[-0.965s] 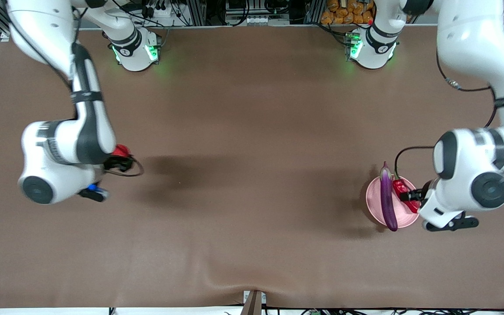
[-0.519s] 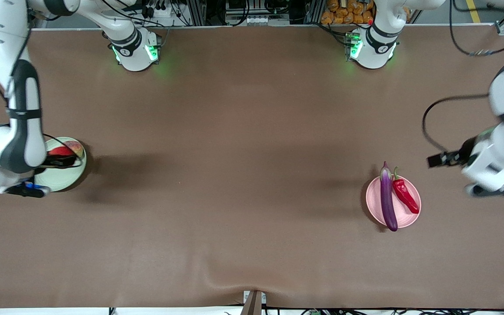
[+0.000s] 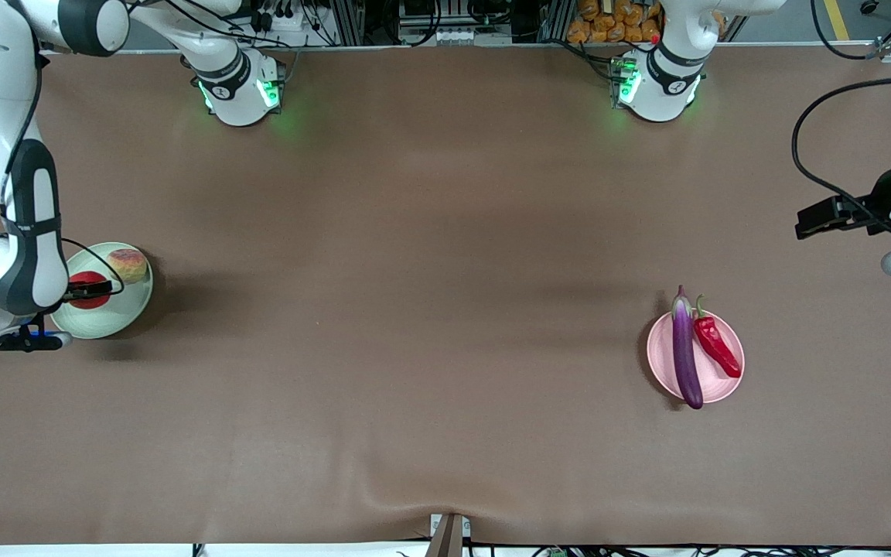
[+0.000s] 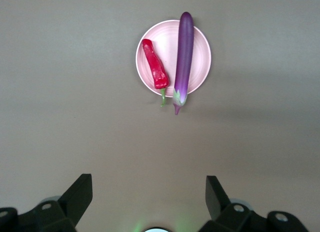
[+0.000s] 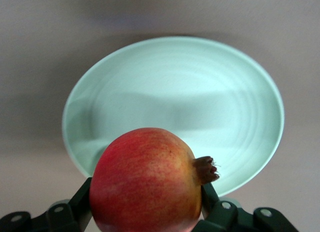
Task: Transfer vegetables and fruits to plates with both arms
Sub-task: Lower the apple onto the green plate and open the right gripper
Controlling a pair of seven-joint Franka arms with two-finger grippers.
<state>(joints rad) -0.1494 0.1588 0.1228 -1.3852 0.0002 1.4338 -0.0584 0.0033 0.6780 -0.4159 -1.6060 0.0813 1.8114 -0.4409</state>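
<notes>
— Right wrist view: I see my right gripper [image 5: 145,202] clamped on the round red pomegranate [image 5: 147,179], crown sideways, over the mint plate [image 5: 225,91].
— Left gripper [image 4: 149,197]?
— Spread wide, holding nothing, over bare table.

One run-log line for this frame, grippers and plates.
right gripper: holds round red pomegranate over mint green plate | left gripper: open, empty | pink plate: eggplant, chili

Pomegranate [image 3: 90,288], seemingly gripped, over mint plate [image 3: 117,321] beside peach [image 3: 128,264].
</notes>
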